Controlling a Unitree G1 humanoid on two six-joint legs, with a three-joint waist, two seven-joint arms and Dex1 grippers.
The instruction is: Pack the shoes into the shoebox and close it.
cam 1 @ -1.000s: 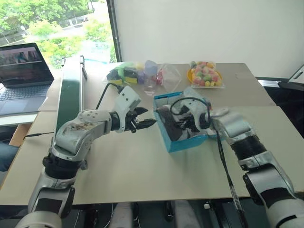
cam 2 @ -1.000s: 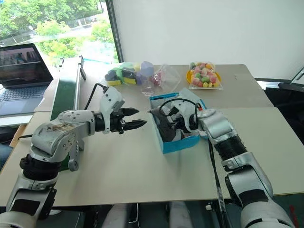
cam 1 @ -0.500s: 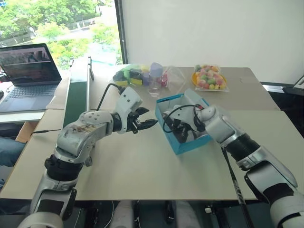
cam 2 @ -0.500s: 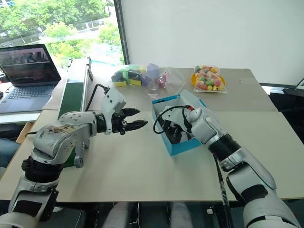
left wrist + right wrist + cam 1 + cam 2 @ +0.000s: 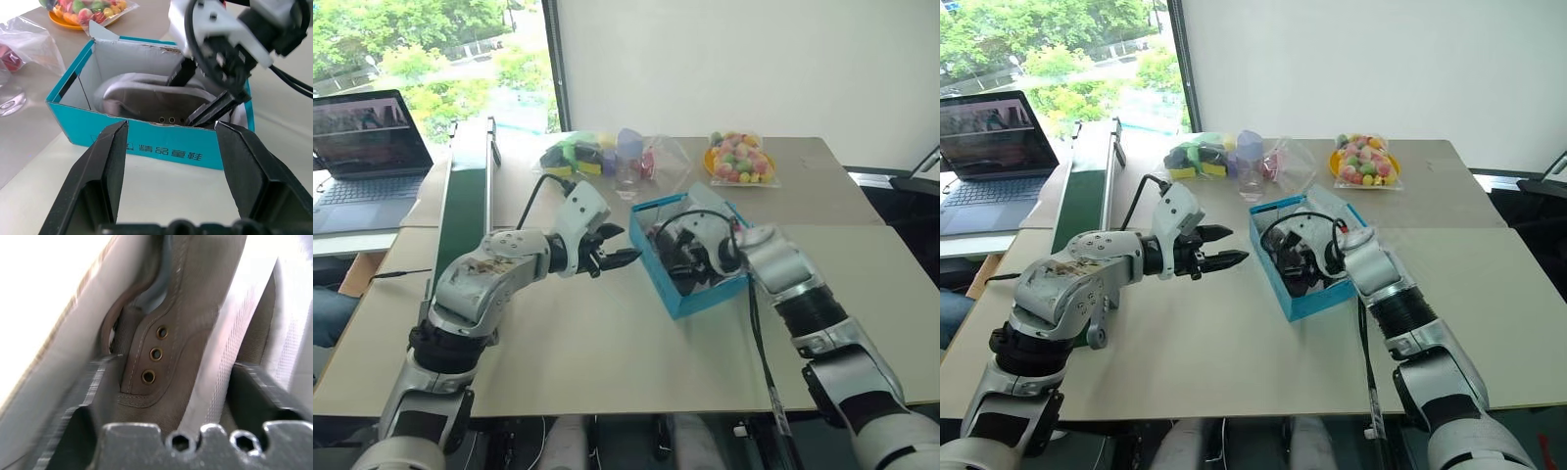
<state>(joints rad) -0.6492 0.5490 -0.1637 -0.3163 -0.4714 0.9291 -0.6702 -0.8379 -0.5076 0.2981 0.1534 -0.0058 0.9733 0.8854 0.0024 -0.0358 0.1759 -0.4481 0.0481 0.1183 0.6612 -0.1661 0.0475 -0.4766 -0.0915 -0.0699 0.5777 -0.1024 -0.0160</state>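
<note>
While our right gripper (image 5: 208, 95) reaches down into the open shoebox (image 5: 690, 257), its two black fingers stand spread apart, one to either side of a grey shoe (image 5: 171, 328) and pinching nothing that we can make out. That shoe lies on its side inside the white-lined box, its three metal eyelets showing between the fingers, with the pale sole of a second shoe just beside it. The shoebox sits near the middle of the table (image 5: 607, 343), its lid folded back toward the two o'clock side. Our left gripper (image 5: 612, 257) hovers at the box's nine o'clock, just short of the blue wall with the dark lettering, its fingers parted and empty, pointing at the box. At eleven o'clock from the box we see a clear bag of coloured blocks (image 5: 597, 154), and toward one o'clock a plate of bright sweets (image 5: 739, 157). At ten o'clock stands a long dark green case (image 5: 465, 196), with a laptop (image 5: 362, 147) beyond it.
</note>
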